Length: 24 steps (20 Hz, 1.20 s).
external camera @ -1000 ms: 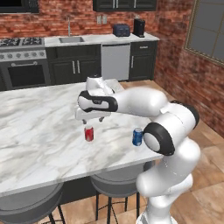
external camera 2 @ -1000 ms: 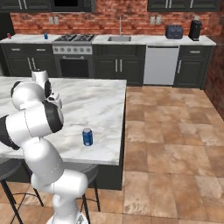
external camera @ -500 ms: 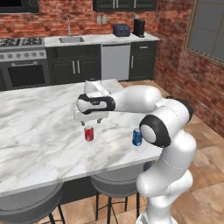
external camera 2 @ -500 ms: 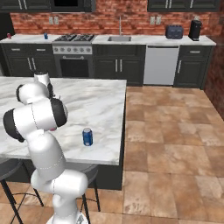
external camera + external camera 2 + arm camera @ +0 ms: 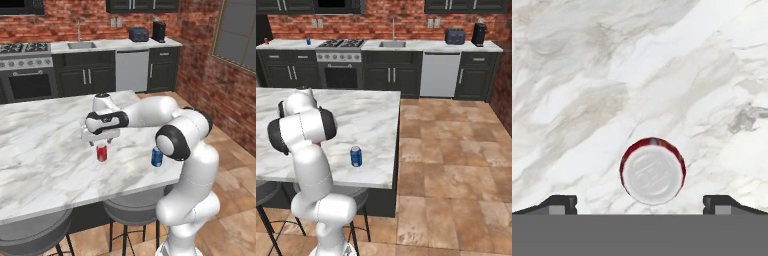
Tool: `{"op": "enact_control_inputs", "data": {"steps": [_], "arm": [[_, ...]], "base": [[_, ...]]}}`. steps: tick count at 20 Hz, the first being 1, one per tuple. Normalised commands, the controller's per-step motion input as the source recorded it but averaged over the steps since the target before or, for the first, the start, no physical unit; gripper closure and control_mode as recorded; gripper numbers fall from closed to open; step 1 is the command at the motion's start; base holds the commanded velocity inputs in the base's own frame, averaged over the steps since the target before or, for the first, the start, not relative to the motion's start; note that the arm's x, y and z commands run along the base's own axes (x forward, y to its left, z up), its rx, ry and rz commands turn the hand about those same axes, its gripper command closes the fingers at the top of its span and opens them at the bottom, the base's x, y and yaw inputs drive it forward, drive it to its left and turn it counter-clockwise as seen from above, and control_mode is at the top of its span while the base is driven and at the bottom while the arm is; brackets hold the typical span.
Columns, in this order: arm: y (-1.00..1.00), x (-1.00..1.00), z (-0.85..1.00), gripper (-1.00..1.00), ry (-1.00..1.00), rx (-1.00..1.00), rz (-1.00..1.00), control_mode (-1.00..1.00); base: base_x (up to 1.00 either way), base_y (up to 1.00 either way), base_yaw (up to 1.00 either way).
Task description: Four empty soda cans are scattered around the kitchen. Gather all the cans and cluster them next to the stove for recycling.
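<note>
The stove point(image 5: 27, 67) stands far left against the brick wall. On the marble island point(image 5: 45, 150), my gripper point(image 5: 100, 142) hangs spread wide and empty right above an upright red can point(image 5: 102, 153); a blue can point(image 5: 157, 157) stands further right.

The marble island point(image 5: 45, 150) bears an upright red can point(image 5: 102, 153); a blue can point(image 5: 157, 157) near its edge.
</note>
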Motion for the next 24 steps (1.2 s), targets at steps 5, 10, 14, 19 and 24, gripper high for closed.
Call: {"op": "enact_control_inputs", "data": {"steps": [5,10,14,19,24], "arm": [[0.0,0.14,-0.05,-1.0,0.0,0.0,0.01,-1.0],[0.0,0.0,0.0,-1.0,0.0,0.0,0.04,-1.0],[-0.01,0.0,-0.01,-1.0,0.0,0.0,0.03,-1.0],[-0.09,0.0,0.0,-1.0,0.0,0.0,0.03,-1.0],[-0.15,0.0,-0.01,-1.0,0.0,0.0,0.02,-1.0]], "base": [[0.0,0.0,0.0],[0.0,0.0,0.0],[0.0,0.0,0.0],[0.0,0.0,0.0],[0.0,0.0,0.0]]}}
